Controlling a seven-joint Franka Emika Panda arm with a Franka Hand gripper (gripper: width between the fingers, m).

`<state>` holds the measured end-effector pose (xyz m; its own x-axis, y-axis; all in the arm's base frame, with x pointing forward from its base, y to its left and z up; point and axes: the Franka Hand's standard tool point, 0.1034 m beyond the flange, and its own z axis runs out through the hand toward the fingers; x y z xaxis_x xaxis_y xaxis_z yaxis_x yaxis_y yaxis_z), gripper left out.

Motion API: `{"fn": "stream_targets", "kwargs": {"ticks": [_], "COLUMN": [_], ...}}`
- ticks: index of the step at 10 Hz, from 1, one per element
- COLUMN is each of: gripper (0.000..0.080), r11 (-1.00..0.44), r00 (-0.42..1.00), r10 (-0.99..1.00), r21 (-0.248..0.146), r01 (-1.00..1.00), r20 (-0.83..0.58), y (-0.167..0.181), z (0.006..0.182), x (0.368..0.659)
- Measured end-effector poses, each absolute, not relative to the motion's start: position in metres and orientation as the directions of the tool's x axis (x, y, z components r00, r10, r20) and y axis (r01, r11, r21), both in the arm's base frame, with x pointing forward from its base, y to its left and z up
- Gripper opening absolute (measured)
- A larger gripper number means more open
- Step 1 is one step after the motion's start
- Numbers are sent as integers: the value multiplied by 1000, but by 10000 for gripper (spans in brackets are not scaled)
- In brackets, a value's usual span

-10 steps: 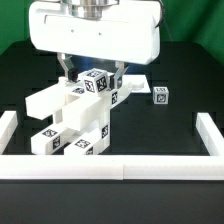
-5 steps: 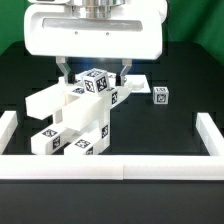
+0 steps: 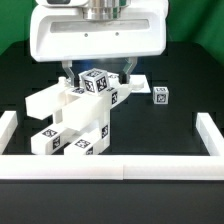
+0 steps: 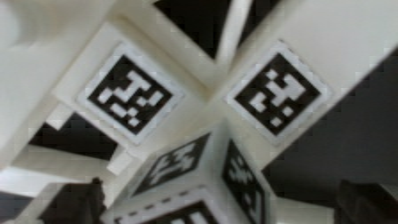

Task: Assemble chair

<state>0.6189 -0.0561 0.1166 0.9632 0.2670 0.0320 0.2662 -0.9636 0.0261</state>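
Presently the tool (image 3: pixel 97 72) hangs below the robot arm (image 3: pixel 96 30) with its jaws spread wide and nothing gripped. One finger (image 3: pixel 68 70) shows at the exterior view's left of the topmost block and the other at that block's right. The block sits in the gap between them, and whether either finger touches it cannot be told.

The partly joined chair (image 3: pixel 75 118) stands on the black tabletop (image 3: pixel 170 130), left of centre in the exterior view. It is a stepped cluster of white blocky parts with black-and-white square tags on several faces. Its lower end lies near the front stretch of the border rail (image 3: pixel 110 166), and its upper tagged block (image 3: pixel 95 81) rises up under the tool.

A flat panel (image 3: pixel 141 84) lies on the tabletop behind the cluster, toward the exterior view's right. Just beyond it, a small tagged block (image 3: pixel 160 95) sits on its own, apart from the cluster. The low white border rail runs along the left, front and right of the work area.

The wrist view is filled by the chair (image 4: pixel 210 60) at close range and is somewhat blurred. Two diamond-set square tags (image 4: pixel 128 92) lie on white faces either side of a seam, with a tagged block corner close by. Dark gaps of tabletop show between the parts.
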Motion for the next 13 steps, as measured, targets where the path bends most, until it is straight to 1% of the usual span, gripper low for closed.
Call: {"fn": "stream_targets", "kwargs": {"ticks": [4,6,7,8,9,10,13], "gripper": [649,649,520,520,382,266,268], "r11": [-881,-878,-878,-878,-878,-878,-892], "r00": [882,878,878,878,878,879,892], "r10": [471,478,478,478,478,477,452], "r21": [44,44,44,44,44,44,43], "r01": [470,477,477,477,477,476,451], "r20": [16,16,15,15,15,15,16], "y": [-60,-61,-61,-61,-61,-61,-61], "z": [117,117,117,116,116,116,116], "x": [618,618,618,618,618,618,618]}}
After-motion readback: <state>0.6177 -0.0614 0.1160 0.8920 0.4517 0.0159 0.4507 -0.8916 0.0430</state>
